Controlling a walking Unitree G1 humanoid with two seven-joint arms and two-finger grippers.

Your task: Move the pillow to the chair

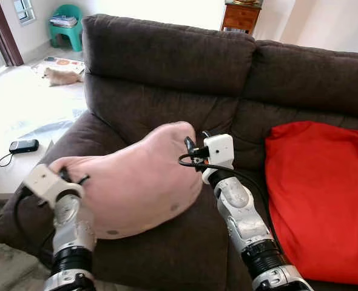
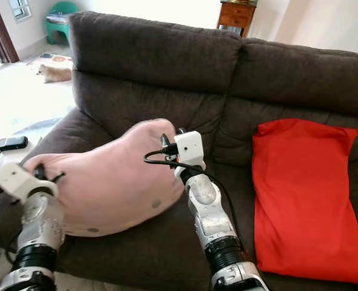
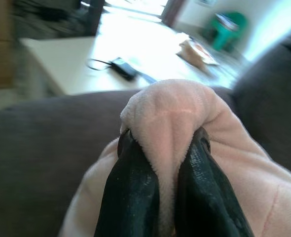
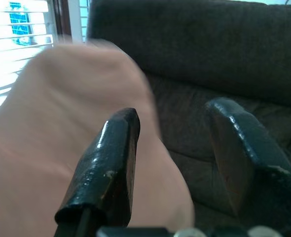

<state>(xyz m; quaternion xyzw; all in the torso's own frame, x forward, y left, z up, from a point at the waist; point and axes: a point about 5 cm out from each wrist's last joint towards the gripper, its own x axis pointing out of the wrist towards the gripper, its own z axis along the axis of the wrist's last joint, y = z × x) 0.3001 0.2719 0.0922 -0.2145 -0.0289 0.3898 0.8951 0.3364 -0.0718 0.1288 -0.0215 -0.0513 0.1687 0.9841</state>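
— How many cushions are there in front of you?

— Two. One pink pillow (image 1: pixel 127 185) and one red pillow (image 1: pixel 317 197), both on a single dark brown sofa (image 1: pixel 167 60). The red one lies flat on the seat to my right, leaning a little up the backrest, well apart from the pink one.

— And beyond the sofa?

— One white low table (image 1: pixel 9 167) off my left, with one dark phone (image 1: pixel 23 145) and its cord on it. Farther back, one green stool (image 1: pixel 67 27) by the wall, and one wooden cabinet (image 1: pixel 241 17) behind the sofa back.

— Where's the pink pillow relative to your claws?

— It sits at the left end of the sofa seat, against the armrest, between my two arms. My left gripper (image 3: pixel 163 163) is at its outer corner, near the armrest: both black fingers (image 3: pixel 130 187) are clenched on a fold of the pink fabric, which bulges up between the tips. My right gripper (image 4: pixel 172 148) is at the pillow's other end, by the backrest. Its two fingers stand spread apart; the pillow lies against the outer side of one finger, and the gap between them shows the pillow's edge on one side and the sofa on the other.

— So the right one has nothing in it?

— Nothing held between the fingers, as far as my wrist camera shows.
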